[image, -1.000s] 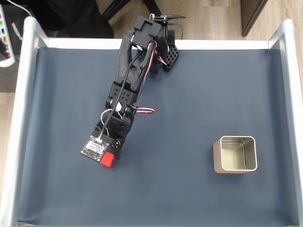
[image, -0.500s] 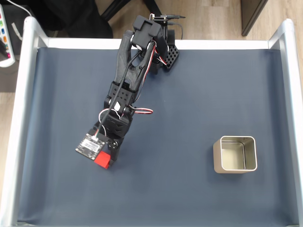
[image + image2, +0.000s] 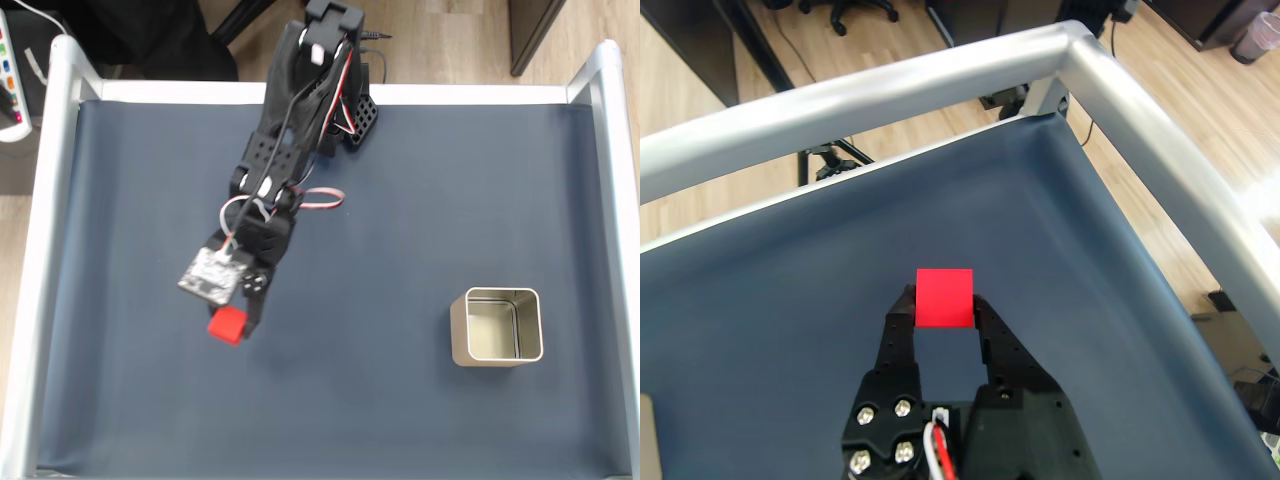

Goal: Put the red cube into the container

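Wrist view shows the gripper (image 3: pixel 943 303) clamped on the red cube (image 3: pixel 944 297), one black finger pressed against each side face and the cube pinched at the very tips, clear of the cloth below. In the fixed view the gripper (image 3: pixel 232 322) and red cube (image 3: pixel 227 324) sit left of centre on the mat, while the container (image 3: pixel 497 327) stands well apart toward the right, its opening facing up and nothing inside it. The step in hand looks like the carry: because the hold is only at the fingertips, it would be wise to keep the squeeze firm, swing across smoothly rather than jerk, and stay high enough that the cube passes over the tin's near wall before any lowering. Releasing only once the cube is centred above the opening should spare it from glancing off the rim. The dark blue mat (image 3: pixel 420 200) is flat and bare apart from these things, framed by a silver rail (image 3: pixel 46 250) on its sides. Beyond it lies a wooden floor (image 3: pixel 690 90), with chair legs visible at the top of the wrist view.
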Controlling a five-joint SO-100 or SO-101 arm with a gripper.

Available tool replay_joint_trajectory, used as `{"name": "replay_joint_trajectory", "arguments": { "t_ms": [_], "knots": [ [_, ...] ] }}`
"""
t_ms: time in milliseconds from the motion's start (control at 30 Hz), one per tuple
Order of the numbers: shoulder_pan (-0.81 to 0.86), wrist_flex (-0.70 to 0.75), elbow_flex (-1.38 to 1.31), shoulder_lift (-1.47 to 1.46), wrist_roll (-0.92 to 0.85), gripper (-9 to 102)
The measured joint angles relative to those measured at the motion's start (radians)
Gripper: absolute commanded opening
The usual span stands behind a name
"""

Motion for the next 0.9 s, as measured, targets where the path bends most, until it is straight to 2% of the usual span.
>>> {"name": "replay_joint_trajectory", "arguments": {
  "t_ms": [67, 167, 300, 433, 900],
  "knots": [
    [-0.098, 0.08, 0.0, 0.118, 0.0, 0],
    [-0.117, 0.158, 0.003, 0.195, 0.011, 0],
    [-0.33, 0.225, -0.002, 0.302, 0.032, 0],
    [-0.483, 0.247, 0.0, 0.314, 0.026, 0],
    [-0.77, 0.273, -0.109, 0.172, 0.008, 0]
  ]
}}
